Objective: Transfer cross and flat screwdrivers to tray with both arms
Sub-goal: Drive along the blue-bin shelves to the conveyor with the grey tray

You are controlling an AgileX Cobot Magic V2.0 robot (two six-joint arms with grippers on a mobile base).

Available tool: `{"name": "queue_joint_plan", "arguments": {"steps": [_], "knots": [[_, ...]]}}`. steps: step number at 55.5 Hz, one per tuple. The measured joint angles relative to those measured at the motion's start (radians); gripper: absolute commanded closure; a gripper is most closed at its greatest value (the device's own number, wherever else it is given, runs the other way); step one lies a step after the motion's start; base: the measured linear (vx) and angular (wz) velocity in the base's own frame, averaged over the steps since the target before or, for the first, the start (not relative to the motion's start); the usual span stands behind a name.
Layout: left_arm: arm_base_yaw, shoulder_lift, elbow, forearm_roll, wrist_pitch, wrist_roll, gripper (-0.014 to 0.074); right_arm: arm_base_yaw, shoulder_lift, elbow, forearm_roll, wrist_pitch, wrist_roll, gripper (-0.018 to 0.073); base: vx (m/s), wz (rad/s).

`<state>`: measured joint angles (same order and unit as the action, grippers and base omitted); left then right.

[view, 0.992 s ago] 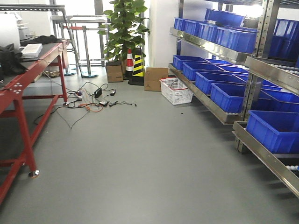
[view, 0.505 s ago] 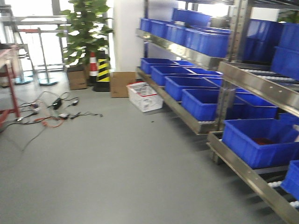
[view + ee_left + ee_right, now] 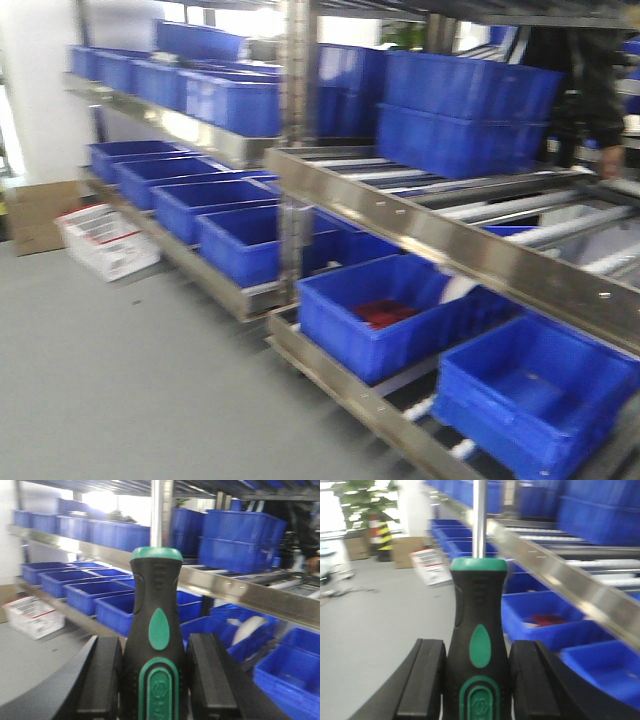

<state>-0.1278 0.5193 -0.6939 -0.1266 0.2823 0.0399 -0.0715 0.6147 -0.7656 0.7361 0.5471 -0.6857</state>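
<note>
Swinging from open floor to shelving (image 3: 400, 215) of blue bins (image 3: 380, 310), the front view signals travel: left gripper (image 3: 156, 680) clamps one screwdriver (image 3: 156, 595), right gripper (image 3: 477, 680) another screwdriver (image 3: 479, 595), bottom centre; the tray unseen.

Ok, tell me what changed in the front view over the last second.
The view swung right: the red table left the frame, the white basket slid to the left edge, and the blue bins on the rack now fill it. The bins themselves sit as before.
</note>
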Motion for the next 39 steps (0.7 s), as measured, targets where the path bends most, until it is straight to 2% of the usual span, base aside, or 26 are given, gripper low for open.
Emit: {"name": "queue_joint_plan", "arguments": {"steps": [39], "knots": [[0.000,0.000,0.000,0.000,0.000,0.000,0.0596,0.000,0.000,0.000,-0.001,0.000,0.000,0.0567,0.30,-0.68]]}}
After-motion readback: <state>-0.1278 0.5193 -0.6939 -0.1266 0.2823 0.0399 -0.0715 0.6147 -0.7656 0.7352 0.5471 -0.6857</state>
